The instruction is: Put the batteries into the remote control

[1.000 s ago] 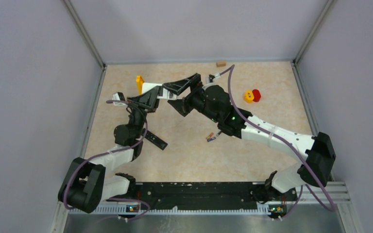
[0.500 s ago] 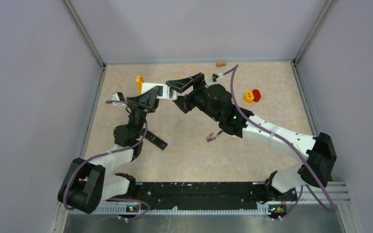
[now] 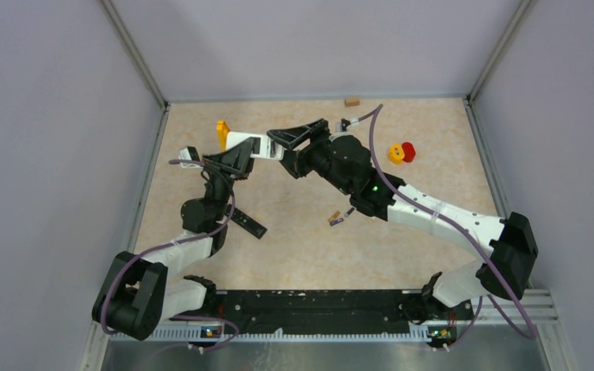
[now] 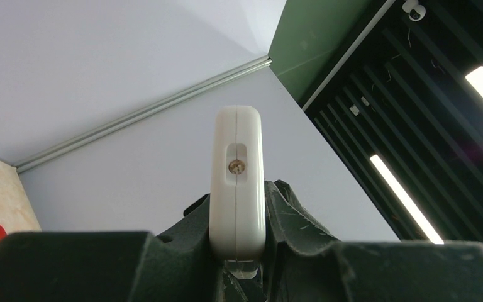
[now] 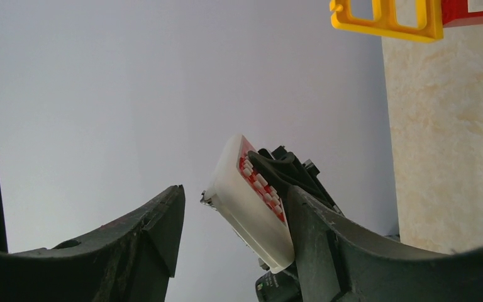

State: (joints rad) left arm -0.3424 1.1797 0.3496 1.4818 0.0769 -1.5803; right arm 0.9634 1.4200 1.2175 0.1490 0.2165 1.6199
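Observation:
The white remote control (image 3: 238, 141) is held above the table by my left gripper (image 3: 241, 154), which is shut on it. In the left wrist view the remote (image 4: 238, 157) stands end-on between the fingers. My right gripper (image 3: 288, 147) is open at the remote's free end. In the right wrist view the remote (image 5: 251, 201), with its red keypad and white buttons, lies against the right finger (image 5: 327, 245), and the left finger (image 5: 151, 233) stands apart from it. A few small batteries (image 3: 339, 217) lie on the table under the right arm.
A black strip (image 3: 248, 225) lies on the table by the left arm. An orange piece (image 3: 222, 131) stands at the far left. A yellow piece (image 3: 395, 153) and a red piece (image 3: 408, 151) sit at the right. A small brown block (image 3: 351, 100) lies at the back wall.
My right gripper has shifted slightly to the right and towards the back, and its jaws now stand at the remote's end. The left arm and remote have not moved.

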